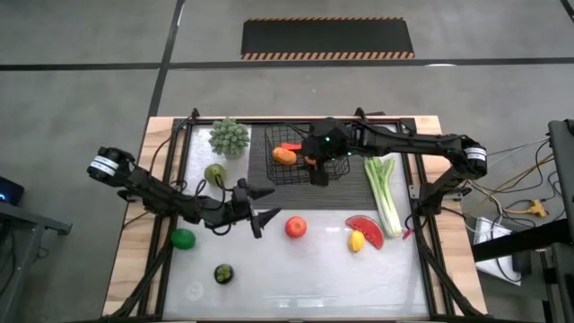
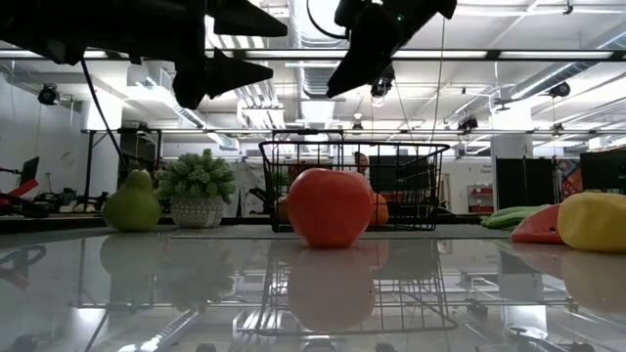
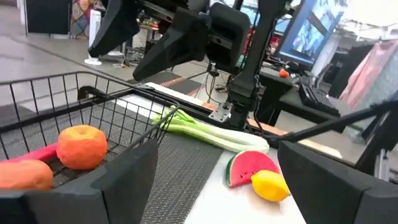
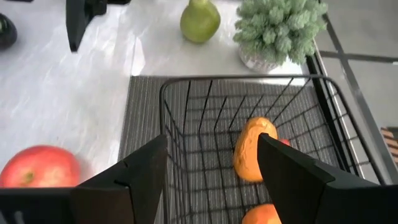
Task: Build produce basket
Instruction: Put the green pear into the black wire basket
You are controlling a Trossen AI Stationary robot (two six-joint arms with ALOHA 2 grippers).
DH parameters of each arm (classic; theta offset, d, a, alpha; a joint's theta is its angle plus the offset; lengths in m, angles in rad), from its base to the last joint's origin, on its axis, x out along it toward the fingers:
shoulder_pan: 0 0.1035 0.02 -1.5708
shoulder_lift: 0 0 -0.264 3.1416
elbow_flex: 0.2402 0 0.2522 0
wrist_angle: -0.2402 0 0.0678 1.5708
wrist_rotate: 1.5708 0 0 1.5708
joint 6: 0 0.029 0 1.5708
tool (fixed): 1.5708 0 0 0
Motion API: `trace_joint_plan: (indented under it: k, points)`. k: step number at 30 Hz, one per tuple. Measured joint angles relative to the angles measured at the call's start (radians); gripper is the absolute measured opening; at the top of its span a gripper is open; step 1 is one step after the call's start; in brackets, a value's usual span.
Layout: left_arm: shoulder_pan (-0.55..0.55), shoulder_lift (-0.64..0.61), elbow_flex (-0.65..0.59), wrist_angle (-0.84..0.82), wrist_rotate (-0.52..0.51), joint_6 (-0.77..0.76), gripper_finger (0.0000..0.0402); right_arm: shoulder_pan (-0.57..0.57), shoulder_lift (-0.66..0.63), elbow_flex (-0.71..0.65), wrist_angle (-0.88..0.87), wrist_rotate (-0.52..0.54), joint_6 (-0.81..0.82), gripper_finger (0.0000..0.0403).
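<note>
High view shows the basket (image 1: 307,154) at the back middle of the bench (image 1: 296,287), sitting on a ribbed mat (image 1: 354,184). An orange (image 1: 284,156) lies in its left part, with a carrot (image 1: 291,147) beside it and another orange piece under the right gripper (image 1: 319,176), partly hidden. That gripper hangs over the basket's front right part, jaws apart and holding nothing, which I read as a drop just made or a pull-out about to come.

The left gripper (image 1: 261,205) hovers above the bench in front of the basket, jaws wide and empty, pointing toward the red apple (image 1: 295,227) just beside it; likely its next pick.

Loose produce: celery (image 1: 384,190) to the right of the basket, a watermelon slice (image 1: 366,231) touching a lemon (image 1: 357,240) at front right, a lime (image 1: 183,239) and a dark fruit (image 1: 223,274) at front left, and a green pear-shaped fruit (image 1: 215,173) at left.

A potted plant (image 1: 230,136) stands just left of the basket and is not produce; it crowds that side. With the right arm reaching across the basket, a left-arm drop there could clash until it clears.
</note>
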Motion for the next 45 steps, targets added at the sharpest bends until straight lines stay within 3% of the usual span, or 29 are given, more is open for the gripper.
trace_joint_plan:
  k: [4,7,9,15,18,21,28,34,45]
  points:
    - [-0.001,-0.022,0.020,-0.090,-0.001,-0.078,0.0315,0.002,-0.007,-0.035,0.064,-0.013,0.002,0.0233]
    - [-0.001,-0.061,0.063,-0.308,-0.007,-0.209,0.0315,0.001,-0.014,-0.062,0.116,-0.066,0.001,0.0233]
    - [-0.001,-0.093,0.118,-0.553,-0.011,-0.330,0.0315,0.004,-0.017,-0.077,0.138,-0.101,0.002,0.0233]
    - [0.004,-0.138,0.356,-1.502,-0.013,-0.723,0.0315,0.011,-0.035,-0.106,0.182,-0.127,-0.015,0.0233]
    - [0.036,-0.138,0.427,-1.806,-0.022,-0.815,0.0315,0.012,-0.037,-0.110,0.179,-0.127,-0.017,0.0233]
    - [0.079,-0.138,0.438,-1.981,-0.031,-0.840,0.0315,0.012,-0.038,-0.118,0.178,-0.127,-0.025,0.0233]
    - [0.210,-0.124,0.346,-1.960,-0.150,-0.822,0.0315,0.012,-0.041,-0.122,0.177,-0.126,-0.031,0.0233]
    - [0.315,-0.088,0.310,-1.954,-0.154,-0.866,0.0315,0.012,-0.045,-0.122,0.170,-0.123,-0.031,0.0233]
    - [0.365,-0.063,0.216,-1.880,-0.102,-0.918,0.0315,0.012,-0.046,-0.122,0.162,-0.123,-0.018,0.0233]
